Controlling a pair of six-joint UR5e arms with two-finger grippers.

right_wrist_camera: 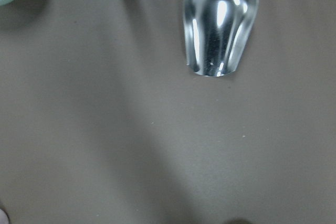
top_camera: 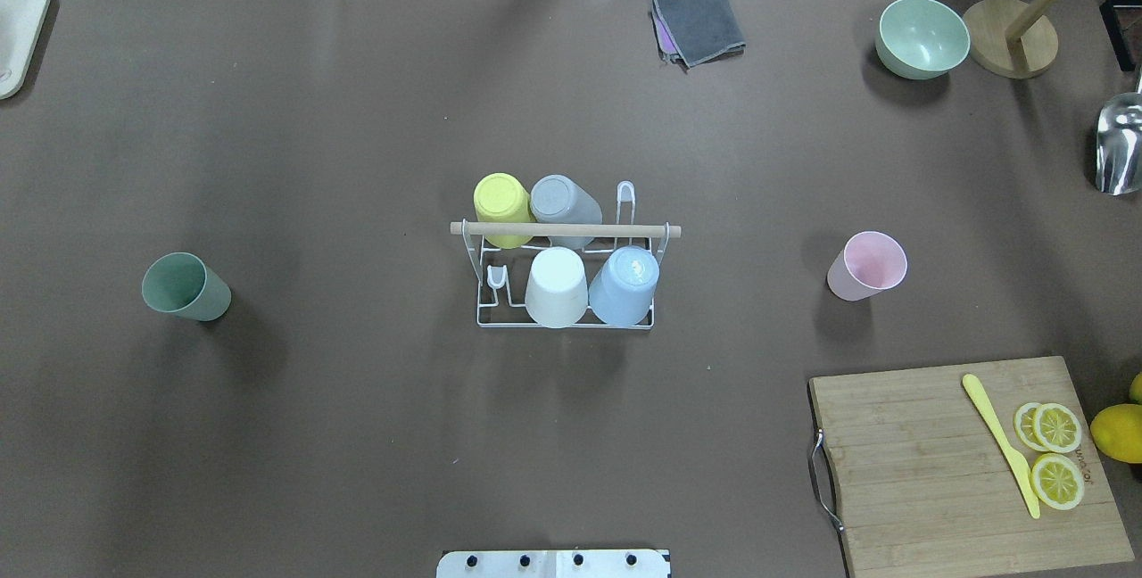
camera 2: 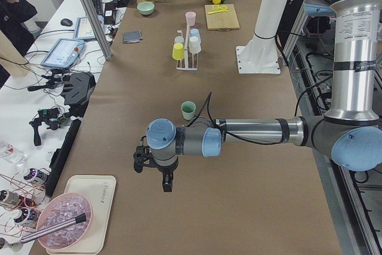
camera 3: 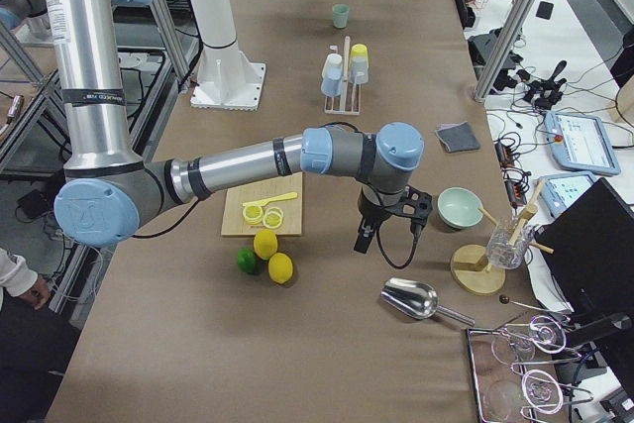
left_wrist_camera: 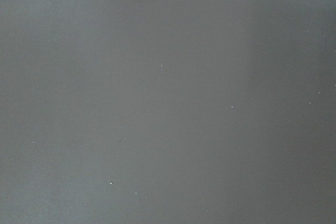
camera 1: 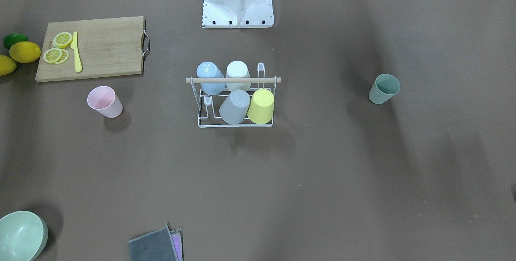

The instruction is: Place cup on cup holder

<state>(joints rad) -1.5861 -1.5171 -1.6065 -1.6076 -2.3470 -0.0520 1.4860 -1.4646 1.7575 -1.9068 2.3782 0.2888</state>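
The white wire cup holder (top_camera: 565, 229) with a wooden rod handle stands at the table's middle, and also shows in the front view (camera 1: 233, 80). Yellow, grey, white and blue cups hang upside down on its prongs; two prongs are bare. A pink cup (top_camera: 866, 266) stands upright to its right and a green cup (top_camera: 186, 287) upright to its left. My left gripper (camera 2: 154, 174) shows only in the left side view, in front of the green cup (camera 2: 188, 110). My right gripper (camera 3: 388, 237) shows only in the right side view, near the lemons. The right one is open; I cannot tell whether the left one is open.
A wooden cutting board (top_camera: 928, 471) with lemon slices and a yellow knife lies at the near right, with lemons (top_camera: 1118, 432) beside it. A green bowl (top_camera: 922, 37), a grey cloth (top_camera: 700, 23), a metal scoop (top_camera: 1120, 143) and a wooden stand (top_camera: 1011, 47) are at the far right.
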